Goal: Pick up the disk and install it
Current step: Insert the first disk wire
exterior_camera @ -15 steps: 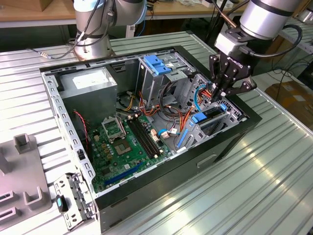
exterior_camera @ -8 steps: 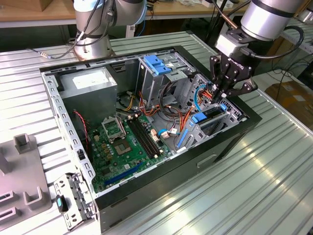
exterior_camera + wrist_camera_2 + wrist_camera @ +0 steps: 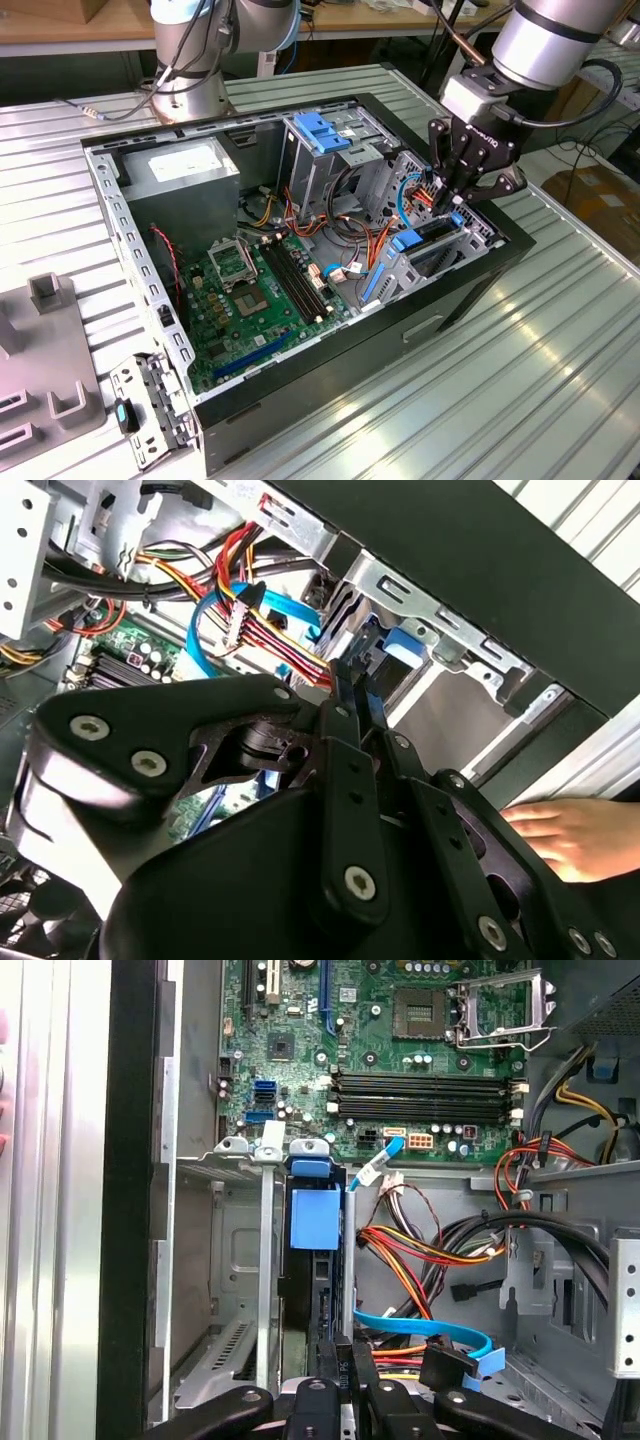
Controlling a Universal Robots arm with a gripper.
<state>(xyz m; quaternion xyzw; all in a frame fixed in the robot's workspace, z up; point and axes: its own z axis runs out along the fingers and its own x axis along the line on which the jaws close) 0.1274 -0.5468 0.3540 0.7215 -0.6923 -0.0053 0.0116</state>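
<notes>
The open computer case (image 3: 300, 250) lies on its side on the ribbed metal surface (image 3: 560, 380), so its drive bays face upward toward the arm. The pincer (image 3: 462, 205) hangs over the case's front corner, beside the metal drive cage (image 3: 325, 150) with its blue handle, and is shut, with its fingertips at the end of the disk (image 3: 435, 240). The disk stands on edge, sunk partway into the narrow bay (image 3: 240, 1290) at the case's front wall. In the first wrist view its blue rail (image 3: 315, 1218) runs between the bay's metal guides, which appear to keep it straight for sliding. The motherboard (image 3: 255, 290) lies deeper inside the case. A person's hand (image 3: 570, 835) rests just outside the case wall.
</notes>
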